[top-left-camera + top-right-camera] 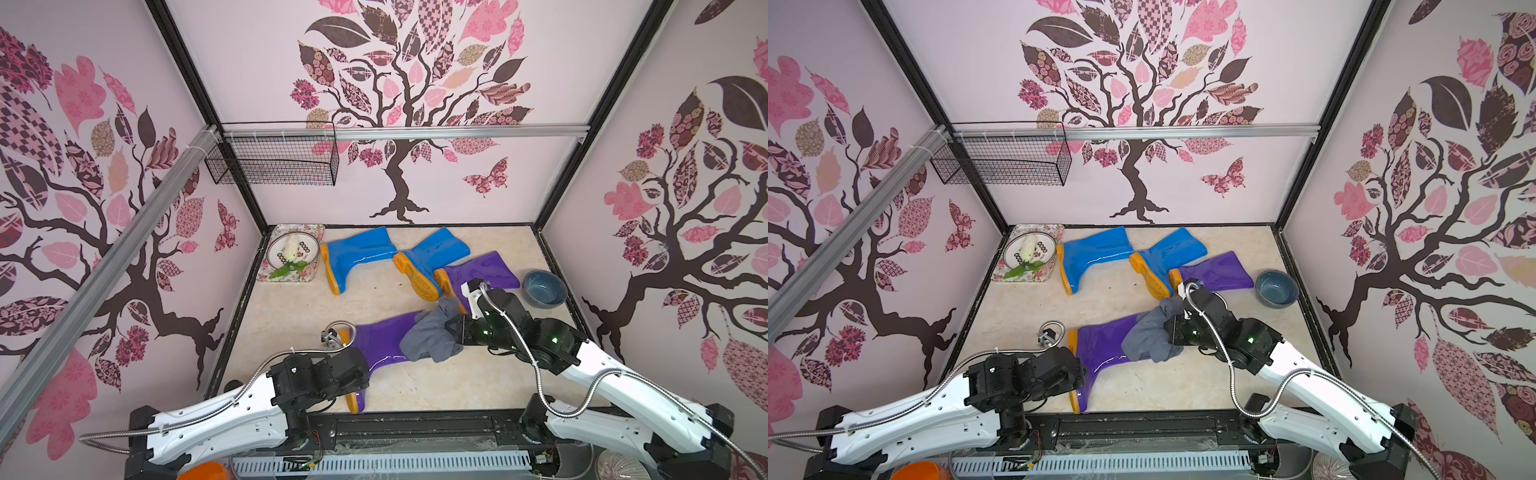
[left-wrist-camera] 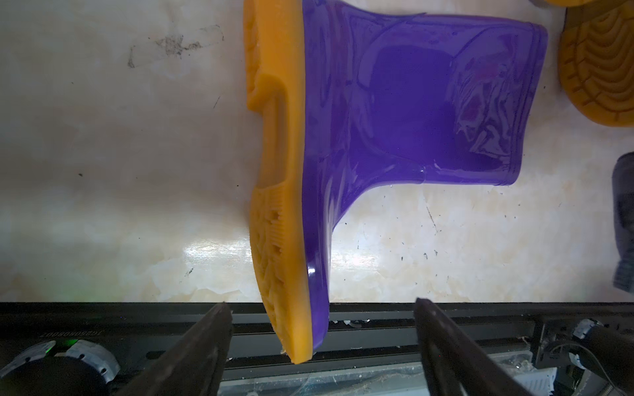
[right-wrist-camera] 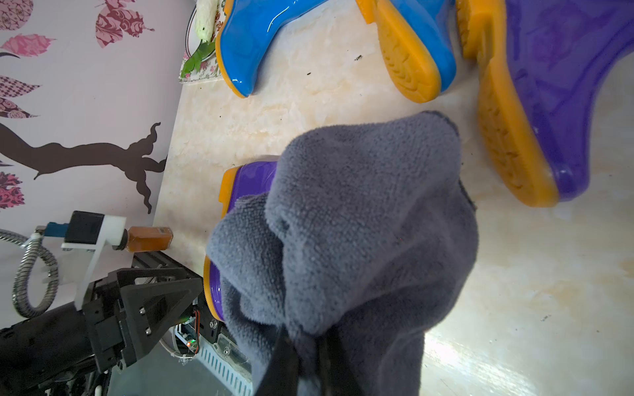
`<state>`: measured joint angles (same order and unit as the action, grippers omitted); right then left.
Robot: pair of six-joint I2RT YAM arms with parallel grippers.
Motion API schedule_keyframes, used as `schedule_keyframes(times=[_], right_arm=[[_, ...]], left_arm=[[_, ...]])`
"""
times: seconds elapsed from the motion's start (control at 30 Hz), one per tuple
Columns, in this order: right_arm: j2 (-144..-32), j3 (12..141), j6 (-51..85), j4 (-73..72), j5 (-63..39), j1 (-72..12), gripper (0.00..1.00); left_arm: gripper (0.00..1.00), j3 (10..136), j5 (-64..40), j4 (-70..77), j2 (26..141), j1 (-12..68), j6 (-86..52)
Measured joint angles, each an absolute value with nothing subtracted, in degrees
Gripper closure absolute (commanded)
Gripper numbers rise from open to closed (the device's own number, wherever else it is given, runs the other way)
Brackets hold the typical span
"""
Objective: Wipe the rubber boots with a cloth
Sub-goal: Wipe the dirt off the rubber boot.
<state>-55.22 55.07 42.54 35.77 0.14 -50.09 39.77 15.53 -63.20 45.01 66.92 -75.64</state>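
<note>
Four glossy rubber boots with orange soles lie on their sides on the marble floor. Two are blue [image 1: 357,255] [image 1: 436,253]. One purple boot [image 1: 486,270] lies at the back right, and the near purple boot [image 1: 382,345] [image 2: 394,113] lies front centre. The grey cloth [image 1: 430,336] [image 3: 360,223] is held up beyond the open end of the near purple boot's shaft. My right gripper [image 3: 308,339] [image 1: 451,327] is shut on a bunch of the cloth. My left gripper [image 2: 321,304] is open, its fingers on either side of that boot's toe without touching it. In both top views its wrist hides the fingers.
A floral tray [image 1: 308,276] with a plate sits at the back left corner. A grey-blue bowl [image 1: 544,289] stands by the right wall. A wire basket [image 1: 274,160] hangs on the back wall. A black rail [image 1: 415,424] runs along the front edge, under the boot's toe.
</note>
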Motion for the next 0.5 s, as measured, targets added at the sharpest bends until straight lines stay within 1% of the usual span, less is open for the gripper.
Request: schedule_keyframes(times=[0.23,0.33,0.4,0.43,0.5], right_arm=[[-61.5,55.1,40.8,30.8,-1.1,-53.9,1.0],[-64.2,55.1,40.1,28.2,-2.3,-54.0,1.0],[-65.9,55.1,39.7,26.2,-3.1,-54.0,1.0],[-66.9,55.1,39.4,25.3,-3.3,-54.0,1.0],[-69.2,55.1,38.9,23.1,-4.2,-54.0,1.0]], left_arm=[[0.23,32.6,13.2,-59.9,45.5,67.1,-76.8],[0.34,31.8,12.8,-57.8,46.2,67.1,-76.6],[0.48,31.2,12.6,-56.1,46.4,67.2,-76.4],[0.52,30.8,12.4,-55.5,46.4,67.2,-76.5],[0.64,29.7,12.3,-54.2,46.2,67.2,-76.6]])
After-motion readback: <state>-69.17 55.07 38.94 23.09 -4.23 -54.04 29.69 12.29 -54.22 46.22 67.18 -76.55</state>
